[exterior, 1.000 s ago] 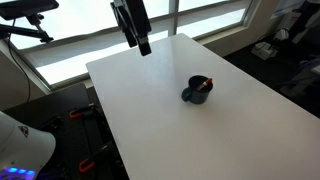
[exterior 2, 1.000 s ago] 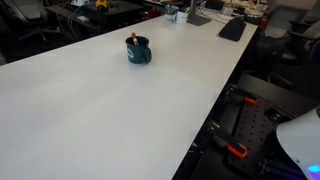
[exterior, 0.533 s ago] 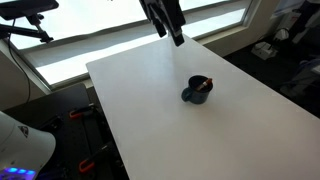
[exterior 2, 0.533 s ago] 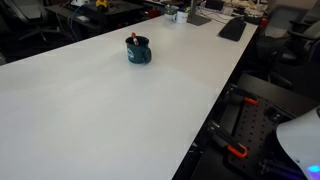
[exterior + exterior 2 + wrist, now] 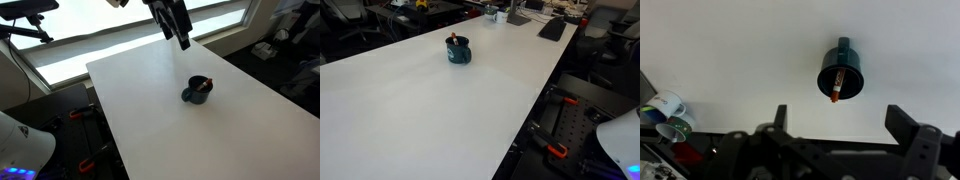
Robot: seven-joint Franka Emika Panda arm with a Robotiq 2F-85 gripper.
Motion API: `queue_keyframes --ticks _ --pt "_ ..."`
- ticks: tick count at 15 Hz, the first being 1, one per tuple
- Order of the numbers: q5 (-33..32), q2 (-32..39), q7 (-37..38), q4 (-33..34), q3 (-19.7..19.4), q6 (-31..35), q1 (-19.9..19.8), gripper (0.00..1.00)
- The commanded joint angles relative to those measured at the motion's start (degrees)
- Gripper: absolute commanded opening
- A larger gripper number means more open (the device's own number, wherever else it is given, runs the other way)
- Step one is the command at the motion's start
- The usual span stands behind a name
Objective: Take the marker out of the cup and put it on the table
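While the marker [image 5: 837, 86] sits in the cup [image 5: 850, 68], spread jaws hang clear.

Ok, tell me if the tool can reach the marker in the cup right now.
Probably yes: the open tool hangs above, the marker sticks out over the cup rim, nothing stands between them.

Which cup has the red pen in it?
The dark blue cup with the handle, alone on the table: the marker leans inside. The pale cups at the wrist view's edge show none.
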Motion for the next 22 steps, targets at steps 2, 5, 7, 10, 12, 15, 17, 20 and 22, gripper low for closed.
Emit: queue_keyframes --ticks 2,5,7,10,12,15,17,20,22 --pt "1.09 1.87 -1.13 0.52 -1.09 2.32 0.56 1.0" --pt "3.81 7.29 -1.64 2.32 -2.47 5.66 0.87 1.0" --pt "7.01 11.4 -2.86 3.42 -3.83 8.37 1.79 1.0" --pt "10.56 17.71 -4.66 5.32 -4.89 13.54 2.78 1.0" --pt "8.87 21.79 -3.9 6.63 -5.2 18.26 2.95 1.0" --pt "3.54 28.56 -1.68 10.11 -5.11 23.48 2.2 1.0" --pt "-0.79 33.21 0.3 13.8 -6.85 24.51 3.23 1.0" --pt "-4.0 37.52 3.45 19.06 -9.22 24.05 4.96 1.0" --pt "-2.4 36.38 1.33 17.15 -8.06 23.55 3.62 1.0"
